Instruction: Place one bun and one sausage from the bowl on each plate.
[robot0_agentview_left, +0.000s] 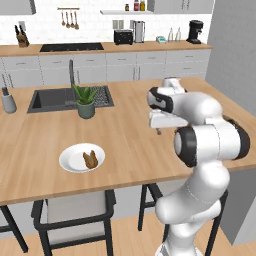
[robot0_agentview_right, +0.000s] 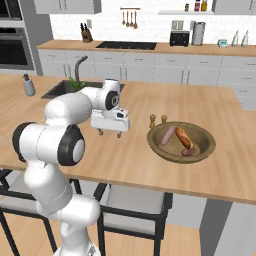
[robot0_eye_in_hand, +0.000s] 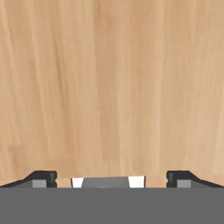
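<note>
Bun (robot0_agentview_left: 90, 159) golden-brown, lumpy, on white plate (robot0_agentview_left: 70, 161)

The left base view looks from behind and left of the arm, forward and down across the tabletop (robot0_agentview_left: 125, 135); from here the white plate (robot0_agentview_left: 75, 159) lies well to the hand's (robot0_agentview_left: 159, 131) left. The right base view looks from behind and right, with the wooden bowl (robot0_agentview_right: 205, 145) to the right of the hand (robot0_agentview_right: 110, 132). Both share the tabletop, the sink (robot0_agentview_left: 55, 97) beyond the hand and the far wall counter (robot0_agentview_right: 150, 49). The hand view sits close above the bare tabletop (robot0_eye_in_hand: 112, 87), facing straight down at it, with two dark fingertips (robot0_eye_in_hand: 43, 178) at its bottom.
</note>
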